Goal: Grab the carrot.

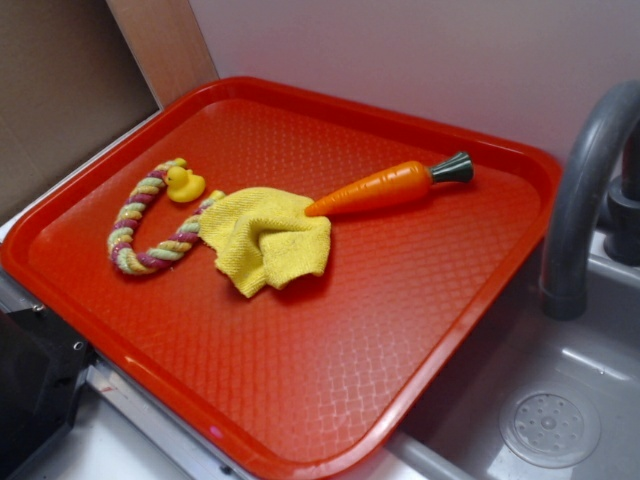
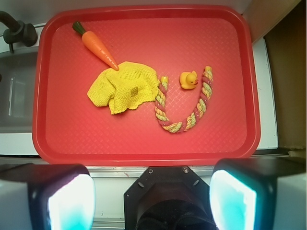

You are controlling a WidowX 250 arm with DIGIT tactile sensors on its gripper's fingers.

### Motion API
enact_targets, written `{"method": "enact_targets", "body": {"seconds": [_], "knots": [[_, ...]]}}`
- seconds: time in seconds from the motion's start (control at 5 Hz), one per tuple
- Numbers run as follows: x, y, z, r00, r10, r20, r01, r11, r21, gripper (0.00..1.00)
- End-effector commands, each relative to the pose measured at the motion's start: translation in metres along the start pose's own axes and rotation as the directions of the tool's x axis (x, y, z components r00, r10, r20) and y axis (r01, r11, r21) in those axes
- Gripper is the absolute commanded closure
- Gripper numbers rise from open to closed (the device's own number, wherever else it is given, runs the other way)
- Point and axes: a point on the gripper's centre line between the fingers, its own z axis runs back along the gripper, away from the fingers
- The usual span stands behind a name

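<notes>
In the wrist view the hand (image 2: pixel 152 191) sits nearest, at the bottom edge, its two fingers (image 2: pixel 62 201) spread wide apart with nothing between them, held back from the near rim of the red tray (image 2: pixel 144 143). The tray's front stretch is bare. Farther in lies a braided rope toy (image 2: pixel 184 108) bent into a U, with a small yellow rubber duck (image 2: pixel 188 79) inside the U's opening. Just beside the rope on its left is a crumpled yellow cloth (image 2: pixel 124 88). Beyond the cloth, toward the tray's far left corner, lies the carrot (image 2: pixel 98 48), flat on the tray. Its long axis runs diagonally: the orange tip points down toward the cloth and touches or just overlaps its edge, while the dark green stem cap points to the far left corner. Past the tray on that side stands a grey faucet (image 1: pixel 585 190) over a sink (image 1: pixel 560 400).
</notes>
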Motion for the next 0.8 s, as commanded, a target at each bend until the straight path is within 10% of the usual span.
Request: {"method": "enact_targets", "body": {"seconds": [0.0,0.6], "knots": [[0.000,0.000,0.000,1.000,0.000,0.000,0.000,1.000,0.000,0.00],[0.110,-0.032,-0.068,0.945,-0.221,0.241,0.256,0.958,-0.127,0.00]]}}
